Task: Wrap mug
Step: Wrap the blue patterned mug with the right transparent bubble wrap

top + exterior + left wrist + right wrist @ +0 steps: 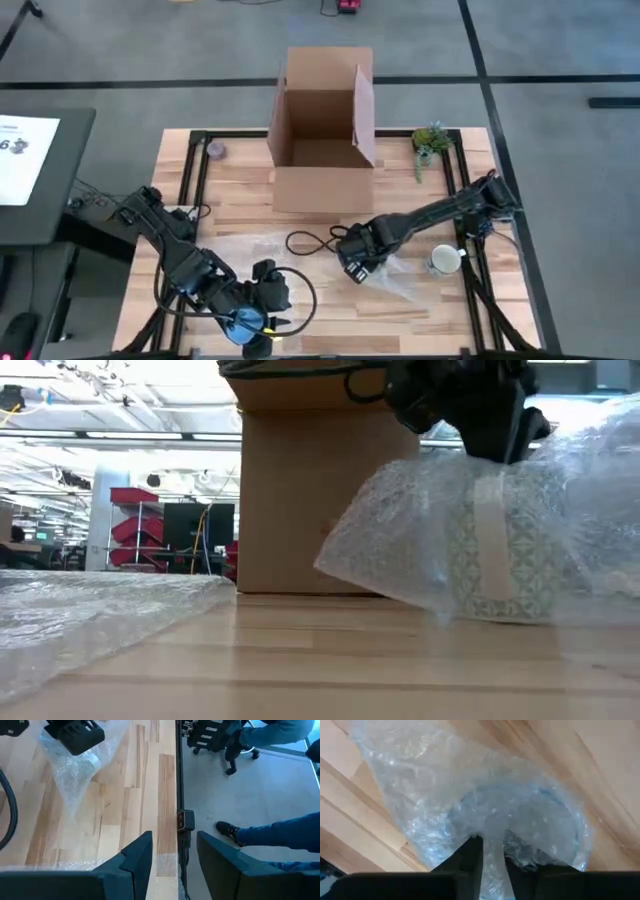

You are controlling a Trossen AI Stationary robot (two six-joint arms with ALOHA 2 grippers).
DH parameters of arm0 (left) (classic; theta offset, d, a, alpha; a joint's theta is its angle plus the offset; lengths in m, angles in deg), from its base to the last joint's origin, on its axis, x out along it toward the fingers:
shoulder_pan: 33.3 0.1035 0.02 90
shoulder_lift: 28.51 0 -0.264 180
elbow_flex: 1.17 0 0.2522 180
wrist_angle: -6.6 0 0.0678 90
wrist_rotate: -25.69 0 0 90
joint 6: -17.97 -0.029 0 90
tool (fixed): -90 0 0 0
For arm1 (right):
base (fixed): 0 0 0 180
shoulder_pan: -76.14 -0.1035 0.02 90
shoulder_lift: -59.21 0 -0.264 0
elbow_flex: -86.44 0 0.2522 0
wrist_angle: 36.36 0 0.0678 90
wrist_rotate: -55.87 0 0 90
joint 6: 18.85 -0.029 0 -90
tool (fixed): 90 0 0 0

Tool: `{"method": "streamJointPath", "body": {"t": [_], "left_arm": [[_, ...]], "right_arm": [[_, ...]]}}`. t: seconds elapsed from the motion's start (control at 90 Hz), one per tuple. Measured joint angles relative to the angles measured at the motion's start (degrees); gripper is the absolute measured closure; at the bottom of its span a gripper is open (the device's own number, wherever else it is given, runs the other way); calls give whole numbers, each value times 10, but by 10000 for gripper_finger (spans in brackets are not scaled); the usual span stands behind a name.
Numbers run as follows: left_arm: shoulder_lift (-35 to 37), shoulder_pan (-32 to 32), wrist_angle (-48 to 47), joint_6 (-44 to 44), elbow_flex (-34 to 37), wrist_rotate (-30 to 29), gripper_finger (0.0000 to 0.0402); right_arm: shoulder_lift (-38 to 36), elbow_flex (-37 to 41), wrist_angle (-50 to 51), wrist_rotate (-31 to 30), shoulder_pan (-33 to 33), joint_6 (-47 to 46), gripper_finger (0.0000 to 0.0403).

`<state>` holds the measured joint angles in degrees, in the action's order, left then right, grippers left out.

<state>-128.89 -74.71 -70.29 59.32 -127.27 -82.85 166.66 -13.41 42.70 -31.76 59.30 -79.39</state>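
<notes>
A patterned mug [500, 560] stands on the table inside clear bubble wrap [400, 540]. In the right wrist view its round rim [560, 815] shows through the wrap. My right gripper [355, 262] is directly above it, shut on the wrap. My left gripper [172, 855] hovers open over the table's near edge, left of the bundle, with nothing between its fingers. It also shows in the high view [265, 305]. My right gripper pinches a bunched fold of the bubble wrap [492, 832] between its two fingers, above the mug's opening. The fingers come from above, pointing down. The wrapped mug rests on the table, and loose wrap [395, 280] spreads toward the near right.
An open cardboard box [320, 140] stands at the far middle. A small plant [430, 142] is to its right and a tape roll [214, 150] to its left. A bare white mug [443, 260] sits near the right edge. Another wrap sheet [80, 615] lies flat. A person's legs [280, 832] are beyond the near edge.
</notes>
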Motion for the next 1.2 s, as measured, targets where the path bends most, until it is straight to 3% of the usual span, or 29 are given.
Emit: {"method": "streamJointPath", "body": {"t": [0.111, 0.311, 0.533, 0.778, 1.2], "left_arm": [[0, 0, 0, 0, 0, 0, 268], [0, 0, 0, 6, 0, 1, 268], [0, 0, 0, 9, 0, 1, 268], [0, 0, 1, 9, 0, 2, 268], [0, 0, 1, 11, 0, 2, 268]], "right_arm": [[37, 3, -15, 10, 3, 23, 396], [69, 1, -12, 27, 8, 41, 391], [24, -27, 19, 30, 11, 60, 374], [-44, -34, 35, 108, 34, 49, 356], [-97, -34, -4, 57, 7, -31, 400]]}}
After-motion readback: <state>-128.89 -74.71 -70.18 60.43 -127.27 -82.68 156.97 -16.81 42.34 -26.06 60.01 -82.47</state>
